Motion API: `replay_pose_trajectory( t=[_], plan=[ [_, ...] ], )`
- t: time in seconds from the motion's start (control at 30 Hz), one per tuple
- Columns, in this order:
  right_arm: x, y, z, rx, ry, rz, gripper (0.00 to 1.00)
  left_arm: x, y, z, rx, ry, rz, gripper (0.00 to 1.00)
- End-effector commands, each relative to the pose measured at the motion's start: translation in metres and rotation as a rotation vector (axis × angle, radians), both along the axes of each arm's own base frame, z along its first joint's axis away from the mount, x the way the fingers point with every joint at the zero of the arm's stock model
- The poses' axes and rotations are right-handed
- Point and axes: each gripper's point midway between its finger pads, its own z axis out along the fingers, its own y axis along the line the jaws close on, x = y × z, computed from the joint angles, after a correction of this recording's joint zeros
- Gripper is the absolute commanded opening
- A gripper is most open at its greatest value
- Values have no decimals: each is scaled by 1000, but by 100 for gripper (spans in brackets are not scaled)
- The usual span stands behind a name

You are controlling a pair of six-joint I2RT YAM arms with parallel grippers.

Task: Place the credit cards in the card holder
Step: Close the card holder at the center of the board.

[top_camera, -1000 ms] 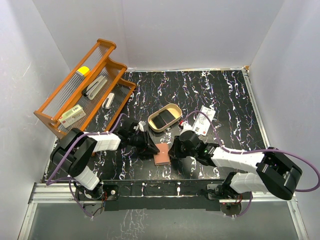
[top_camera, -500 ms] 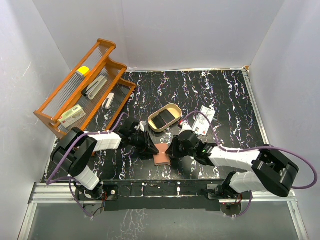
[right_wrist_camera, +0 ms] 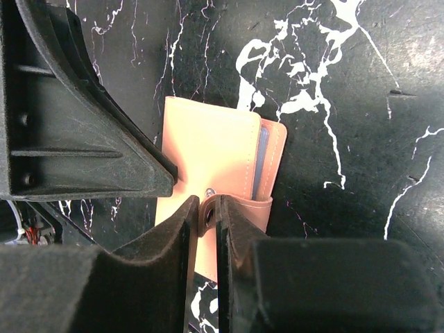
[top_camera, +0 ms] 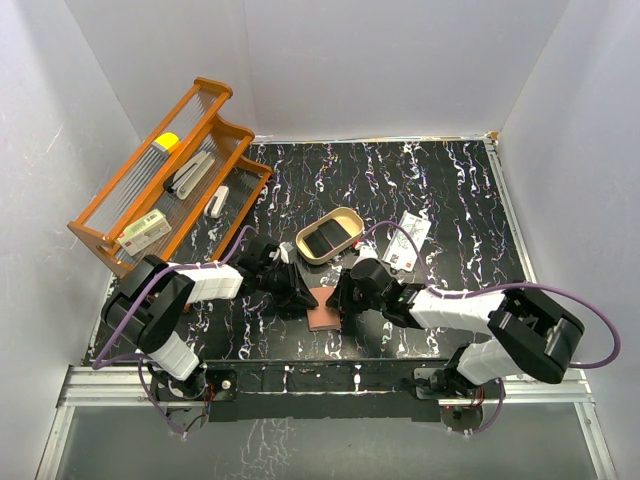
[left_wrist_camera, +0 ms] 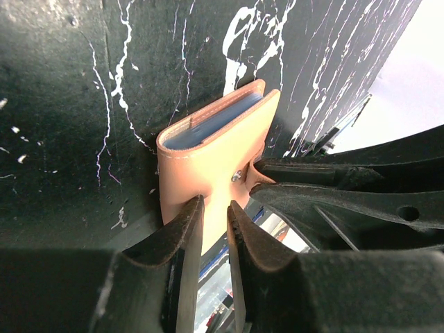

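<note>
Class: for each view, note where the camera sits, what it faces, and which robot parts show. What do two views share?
Top external: above and behind the arms, looking down at the table; both arms show.
Left wrist: on the left arm, looking along the left claw at the card holder.
Right wrist: on the right arm, looking down past the right claw at the card holder.
Shared: both wrist views show the card holder, from opposite sides.
</note>
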Motion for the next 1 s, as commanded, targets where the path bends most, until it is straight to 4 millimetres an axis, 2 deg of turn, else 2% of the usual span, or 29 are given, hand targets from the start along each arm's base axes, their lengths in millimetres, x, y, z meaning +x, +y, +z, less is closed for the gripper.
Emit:
replay_pose_trajectory(
  t=[0.0,0.23,0.4,0.53,0.73,0.97],
  plan=[
    [11,16,17,58,-42,0,15,-12,10,-14,57,32,-1,20],
    [11,12,24,44,-48,-6,29,-13,10,-15,61,37,-1,20],
    [9,5,41,44,-74,-12,32,-11,11,-14,65,31,-1,20],
    [5,-5,45,24,-86,-14,26,-12,11,-15,67,35,-2,20],
    [-2,-15,35,12,-73,-22,12,-11,11,-14,65,34,1,20],
    [3,-14,33,33,-86,-53,11,-12,11,-16,70,40,1,20]
  ],
)
